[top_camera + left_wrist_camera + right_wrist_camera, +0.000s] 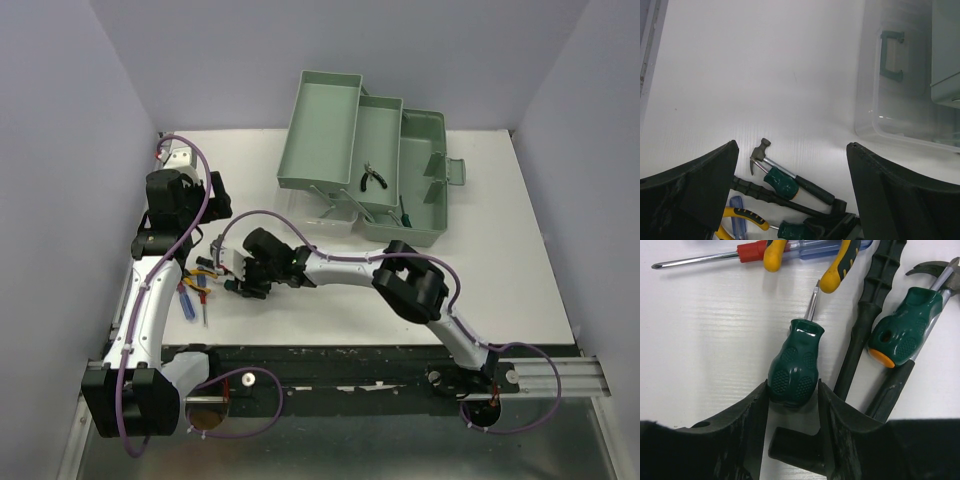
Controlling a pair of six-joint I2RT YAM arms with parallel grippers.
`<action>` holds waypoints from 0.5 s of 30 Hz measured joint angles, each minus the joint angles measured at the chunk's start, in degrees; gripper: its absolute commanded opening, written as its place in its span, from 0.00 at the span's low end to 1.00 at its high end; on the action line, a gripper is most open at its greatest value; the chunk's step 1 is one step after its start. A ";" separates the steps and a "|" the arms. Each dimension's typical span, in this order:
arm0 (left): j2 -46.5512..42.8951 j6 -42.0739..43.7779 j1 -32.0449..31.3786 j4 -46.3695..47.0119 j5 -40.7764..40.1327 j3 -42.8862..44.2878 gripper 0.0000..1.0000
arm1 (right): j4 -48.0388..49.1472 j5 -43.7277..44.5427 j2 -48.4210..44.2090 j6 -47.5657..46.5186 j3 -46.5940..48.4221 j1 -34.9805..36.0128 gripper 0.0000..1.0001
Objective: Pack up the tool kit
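Your right tool (pixel 792 386) is about to pinch the stubby green screwdriver (pixel 796 360) by its handle. It lies on the bench (pixel 710 340), blade toward 12 o'clock. Your left tool (pixel 792 145) gapes wide, holding nothing.

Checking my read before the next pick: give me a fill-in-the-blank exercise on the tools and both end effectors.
1. The left end effector is ____ and holds nothing.
2. The right end effector is about to grip the stubby screwdriver by its ____ handle.
3. The pliers have ____ handles.
4. The hammer lies on the ____.
Missing words: open; green; yellow; table.
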 measured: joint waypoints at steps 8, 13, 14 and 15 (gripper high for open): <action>0.00 -0.04 -0.02 0.00 0.00 0.00 0.99 | 3.23 1.29 -0.37 -0.13 -1.77 0.11 0.58; 0.00 -0.13 -0.02 0.00 0.02 0.00 0.99 | 3.21 2.67 -0.35 -0.61 -1.38 0.96 0.56; 0.00 -0.15 -0.02 0.00 0.02 0.00 0.99 | 2.86 3.08 -0.26 -0.63 -1.07 1.22 0.55; 0.00 -0.15 -0.02 0.00 0.02 0.00 0.99 | 2.51 3.61 -0.07 -0.68 -0.59 1.57 0.51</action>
